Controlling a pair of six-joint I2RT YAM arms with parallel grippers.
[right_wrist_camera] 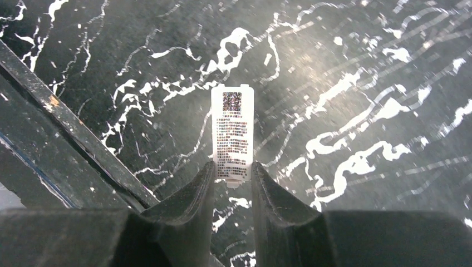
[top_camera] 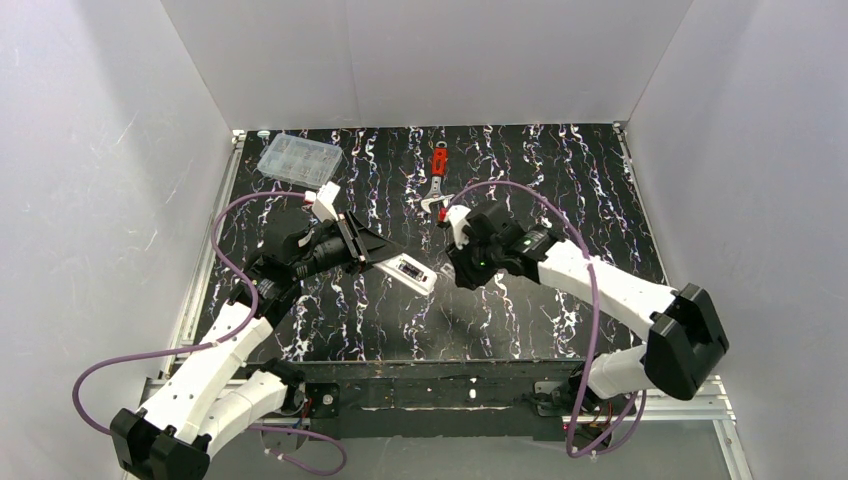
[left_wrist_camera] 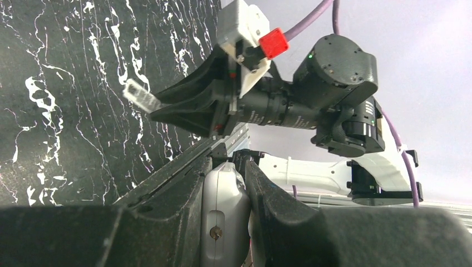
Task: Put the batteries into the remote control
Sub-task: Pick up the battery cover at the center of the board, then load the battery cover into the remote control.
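My left gripper point(top_camera: 385, 262) is shut on the white remote control point(top_camera: 408, 272) and holds it above the middle of the mat. In the left wrist view the remote's pale body point(left_wrist_camera: 222, 211) is clamped between the fingers of the left gripper point(left_wrist_camera: 229, 162). My right gripper point(top_camera: 447, 270) is just right of the remote. It is shut on a small white rectangular piece with printed text point(right_wrist_camera: 232, 133), held by its near end above the mat. The piece also shows in the left wrist view point(left_wrist_camera: 139, 95). No batteries are in view.
A clear plastic compartment box point(top_camera: 298, 156) stands at the back left. A red-handled tool point(top_camera: 438, 170) lies at the back centre. The black marbled mat point(top_camera: 560, 200) covers the table between white walls. A black scuffed bar point(right_wrist_camera: 72, 133) crosses the left of the right wrist view.
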